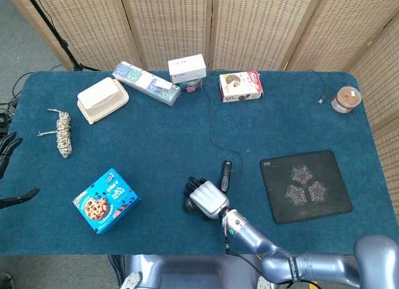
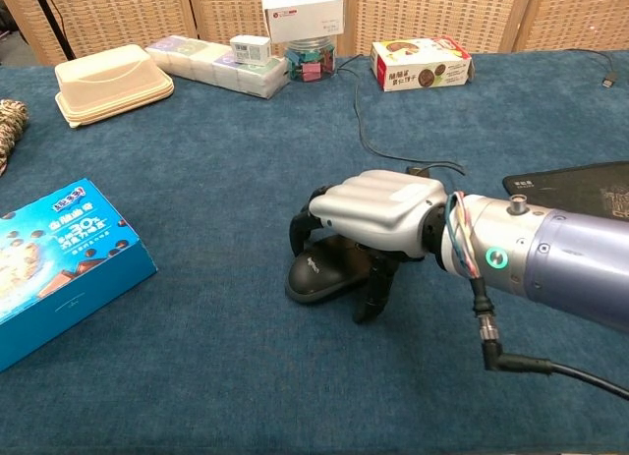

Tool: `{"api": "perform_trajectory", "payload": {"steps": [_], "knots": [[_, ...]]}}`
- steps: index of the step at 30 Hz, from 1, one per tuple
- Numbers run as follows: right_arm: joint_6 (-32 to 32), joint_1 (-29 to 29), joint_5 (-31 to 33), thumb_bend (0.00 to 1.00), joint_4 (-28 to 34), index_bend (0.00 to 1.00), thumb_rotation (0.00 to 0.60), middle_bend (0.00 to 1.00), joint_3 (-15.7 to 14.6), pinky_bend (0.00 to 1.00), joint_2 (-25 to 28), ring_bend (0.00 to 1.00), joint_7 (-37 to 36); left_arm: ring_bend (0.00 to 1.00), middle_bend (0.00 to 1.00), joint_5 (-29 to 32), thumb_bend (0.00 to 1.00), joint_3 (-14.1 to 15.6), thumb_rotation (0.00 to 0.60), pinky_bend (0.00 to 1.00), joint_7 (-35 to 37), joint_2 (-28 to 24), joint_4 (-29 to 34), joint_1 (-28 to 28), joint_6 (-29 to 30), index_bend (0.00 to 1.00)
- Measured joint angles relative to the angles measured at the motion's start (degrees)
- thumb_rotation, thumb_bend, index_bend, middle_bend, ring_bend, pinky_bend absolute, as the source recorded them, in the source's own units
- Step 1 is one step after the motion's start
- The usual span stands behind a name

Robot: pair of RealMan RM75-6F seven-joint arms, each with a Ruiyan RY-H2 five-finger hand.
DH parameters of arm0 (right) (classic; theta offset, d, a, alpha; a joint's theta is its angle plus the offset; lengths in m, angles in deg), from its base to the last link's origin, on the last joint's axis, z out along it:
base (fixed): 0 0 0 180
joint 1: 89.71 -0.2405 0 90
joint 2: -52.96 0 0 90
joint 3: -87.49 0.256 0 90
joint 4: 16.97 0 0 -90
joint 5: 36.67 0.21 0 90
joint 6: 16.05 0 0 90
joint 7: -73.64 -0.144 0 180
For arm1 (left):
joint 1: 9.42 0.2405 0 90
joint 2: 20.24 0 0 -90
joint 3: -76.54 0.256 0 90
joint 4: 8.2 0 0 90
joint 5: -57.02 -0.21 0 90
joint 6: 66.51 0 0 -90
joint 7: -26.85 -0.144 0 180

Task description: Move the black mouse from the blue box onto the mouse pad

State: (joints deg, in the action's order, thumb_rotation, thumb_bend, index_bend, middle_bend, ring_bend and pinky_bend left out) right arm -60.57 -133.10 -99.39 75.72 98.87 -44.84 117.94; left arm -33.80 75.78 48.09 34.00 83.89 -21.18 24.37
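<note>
Mouse (image 2: 327, 269) on cloth, off box | right hand (image 2: 378, 216) fingers curled over it for lifting | left hand (image 1: 9, 170) fingers spread, idle | pad (image 1: 305, 185) well right

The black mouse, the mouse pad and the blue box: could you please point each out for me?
black mouse (image 2: 313, 278): chest view, exposed front-left shell.
mouse pad (image 1: 307, 185): head view, centre of its black surface.
blue box (image 1: 105, 200): head view, printed top face.

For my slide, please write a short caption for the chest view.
Right hand curls over the black mouse on the blue cloth table, with the mouse pad to its right.
</note>
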Motion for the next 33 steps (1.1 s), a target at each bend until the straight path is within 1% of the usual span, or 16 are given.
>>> {"api": "perform_trajectory", "payload": {"steps": [3,5,9,12,19,24,33], "knots": [[-0.34,-0.78,1.75,0.29,0.07,0.35,0.6,0.29,-0.18,0.32,0.0,0.18,0.52,0.0,0.0,-0.32,0.06,-0.1,0.6,0.0,0.04,-0.01,-0.02,0.1,-0.1,0.0],[-0.67,-1.42,3.0,0.32,0.01,0.37,0.6,0.32,-0.36,0.33,-0.05,0.2,1.0,0.0,0.0,-0.43,0.07,-0.2,0.6,0.0,0.01,0.01,-0.01,0.19,-0.11,0.0],[-1.62,-2.55,4.8,0.35,-0.25,0.46,0.6,0.4,-0.81,0.37,-0.25,0.26,1.65,0.0,0.0,-0.53,0.07,-0.36,0.6,0.0,0.07,0.04,-0.04,0.3,-0.26,0.0],[-2.54,-3.0,5.18,0.36,-0.44,0.49,0.6,0.43,-1.23,0.39,-0.48,0.29,1.69,0.0,0.0,-0.49,0.07,-0.54,0.6,0.0,0.22,0.0,-0.02,0.32,-0.55,0.0],[-4.5,-3.39,4.87,0.42,-0.11,0.5,0.6,0.44,-2.14,0.39,-0.75,0.3,0.68,0.0,0.0,-0.73,0.07,-0.71,0.6,0.0,0.34,-0.08,0.03,0.45,-0.93,0.0],[-6.44,-3.21,3.5,0.46,2.57,0.51,0.6,0.45,-2.11,0.4,0.24,0.3,-0.73,0.0,0.0,-0.71,0.07,-0.87,0.6,0.0,0.73,-0.18,0.04,0.5,-1.27,0.0],[-10.72,-3.26,0.73,0.46,8.51,0.52,0.6,0.45,-1.61,0.4,3.82,0.3,-0.32,0.0,0.0,-0.93,0.07,-0.95,0.6,0.0,0.64,-0.28,0.26,0.45,-2.18,0.0]]}}
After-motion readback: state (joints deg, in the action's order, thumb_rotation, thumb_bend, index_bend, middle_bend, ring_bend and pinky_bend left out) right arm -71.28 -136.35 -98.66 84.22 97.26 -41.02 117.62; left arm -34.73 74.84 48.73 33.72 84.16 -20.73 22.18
